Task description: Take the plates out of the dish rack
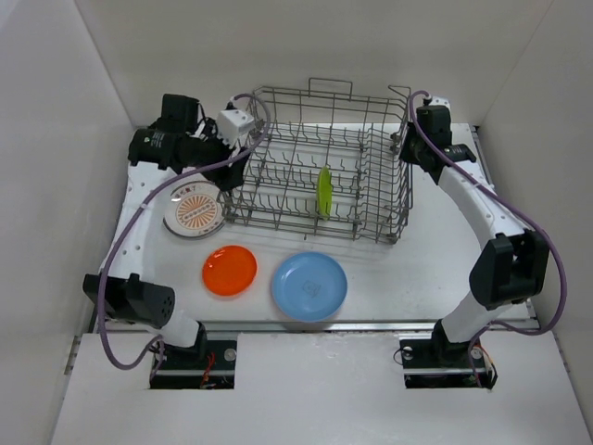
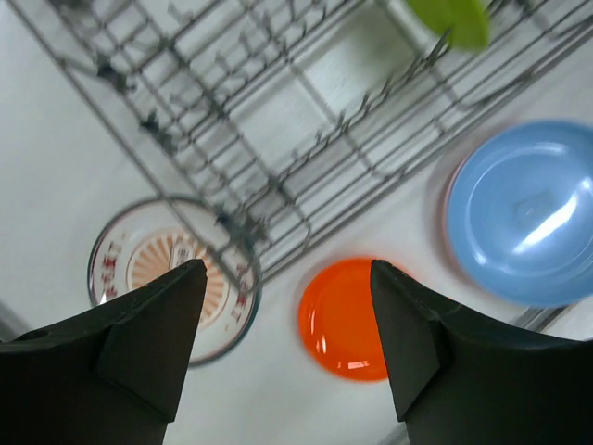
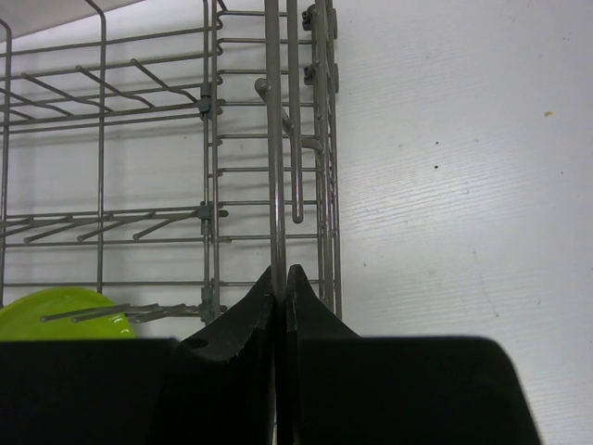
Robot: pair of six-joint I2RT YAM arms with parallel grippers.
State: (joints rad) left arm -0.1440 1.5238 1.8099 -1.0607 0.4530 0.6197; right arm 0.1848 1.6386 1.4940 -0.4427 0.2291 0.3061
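The grey wire dish rack (image 1: 320, 162) stands at the middle back of the table. One lime green plate (image 1: 324, 192) stands upright between its tines, also seen in the left wrist view (image 2: 454, 19) and the right wrist view (image 3: 56, 311). On the table lie a white sunburst plate (image 1: 193, 209), an orange plate (image 1: 229, 270) and a blue plate (image 1: 309, 286). My left gripper (image 2: 287, 306) hangs open and empty above the rack's left corner (image 2: 278, 120), with the orange plate (image 2: 347, 320) below. My right gripper (image 3: 281, 278) is shut on an upright wire of the rack's right side (image 3: 213, 167).
White walls close in the table on the left, back and right. The three flat plates fill the front left of the table. The right arm (image 1: 482, 213) reaches along the right side of the rack.
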